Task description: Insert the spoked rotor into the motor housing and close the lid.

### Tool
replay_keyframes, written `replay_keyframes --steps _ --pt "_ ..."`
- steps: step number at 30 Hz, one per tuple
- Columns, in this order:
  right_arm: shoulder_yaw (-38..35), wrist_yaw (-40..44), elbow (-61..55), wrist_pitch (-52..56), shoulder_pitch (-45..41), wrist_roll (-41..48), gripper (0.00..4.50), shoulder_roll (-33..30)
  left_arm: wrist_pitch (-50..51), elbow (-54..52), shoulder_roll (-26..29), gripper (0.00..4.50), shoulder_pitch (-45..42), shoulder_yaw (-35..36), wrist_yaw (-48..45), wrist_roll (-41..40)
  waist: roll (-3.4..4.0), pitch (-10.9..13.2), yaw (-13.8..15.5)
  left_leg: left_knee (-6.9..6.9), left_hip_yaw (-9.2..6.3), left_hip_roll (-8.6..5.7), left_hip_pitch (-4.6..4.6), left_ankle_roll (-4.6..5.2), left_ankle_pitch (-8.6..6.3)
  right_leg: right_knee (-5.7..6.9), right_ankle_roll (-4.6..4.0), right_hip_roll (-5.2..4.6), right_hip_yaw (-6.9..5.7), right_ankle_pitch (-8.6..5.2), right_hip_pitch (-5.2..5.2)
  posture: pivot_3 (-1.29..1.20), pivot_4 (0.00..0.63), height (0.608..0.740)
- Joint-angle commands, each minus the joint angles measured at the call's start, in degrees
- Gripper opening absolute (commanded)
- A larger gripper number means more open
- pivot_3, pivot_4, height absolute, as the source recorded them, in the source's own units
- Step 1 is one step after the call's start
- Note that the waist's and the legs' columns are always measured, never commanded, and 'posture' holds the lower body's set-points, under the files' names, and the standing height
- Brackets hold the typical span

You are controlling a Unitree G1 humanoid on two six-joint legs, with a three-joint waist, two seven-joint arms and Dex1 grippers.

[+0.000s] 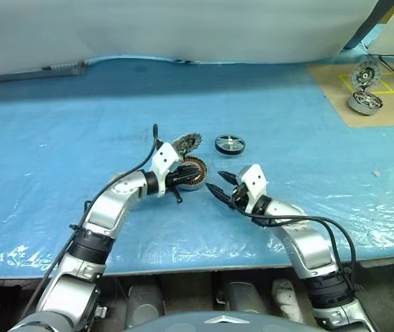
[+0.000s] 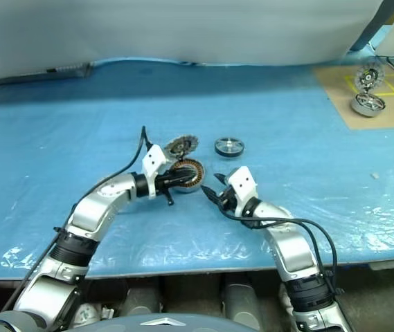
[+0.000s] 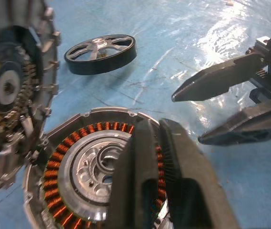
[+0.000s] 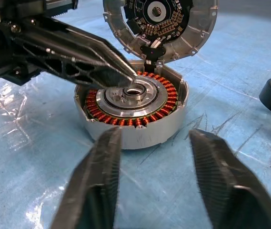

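Now left gripper [image 4: 121, 76] fingers pressed together, tips over motor housing [image 4: 133, 112] centre. Right gripper [image 4: 156, 138] fingers apart, holding nothing. Housing shows copper windings; spoked rotor [image 1: 230, 144] on table.

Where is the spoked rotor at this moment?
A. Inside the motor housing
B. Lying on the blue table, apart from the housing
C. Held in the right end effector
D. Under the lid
B: the spoked rotor lies flat on the blue cover, apart from the motor housing.
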Motion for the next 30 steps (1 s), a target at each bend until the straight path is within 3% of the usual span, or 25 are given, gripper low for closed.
replay_keyframes --steps 1,4,16,30 --pt "0.08 -1.11 -4.20 3.13 -2.76 0.78 0.99 0.52 0.17 -4.89 0.61 0.00 2.74 1.75 1.28 -1.38 0.00 0.00 0.01 -0.01 0.00 0.01 0.00 0.00 0.00 0.00 0.00 0.00 0.00 0.00 0.00 0.00 0.150 0.740" --pt "2.22 -3.65 -4.07 8.42 -7.06 -2.58 0.04 0.37 -3.96 -6.57 0.72 0.00 7.23 3.14 2.79 -0.85 0.01 0.00 -0.04 -0.01 0.00 0.01 0.01 0.00 0.00 0.00 0.00 0.00 -0.01 0.00 0.00 0.00 0.150 0.740" --pt "6.70 -6.48 -6.74 29.07 -20.38 -2.48 0.04 3.90 -12.18 -8.85 1.44 0.00 18.51 7.14 8.00 -0.02 0.04 0.02 0.05 -0.07 0.00 0.03 0.05 -0.02 0.00 -0.01 0.04 0.02 -0.01 -0.02 -0.05 0.00 0.150 0.740" --pt "10.65 -5.30 -1.62 33.56 -23.29 -3.38 0.04 2.90 -18.21 -5.45 0.01 0.00 20.60 6.91 10.91 1.39 0.04 0.02 0.13 -0.04 0.00 0.03 0.09 -0.04 0.01 0.03 0.04 0.02 0.00 -0.01 -0.06 0.00 0.150 0.740"
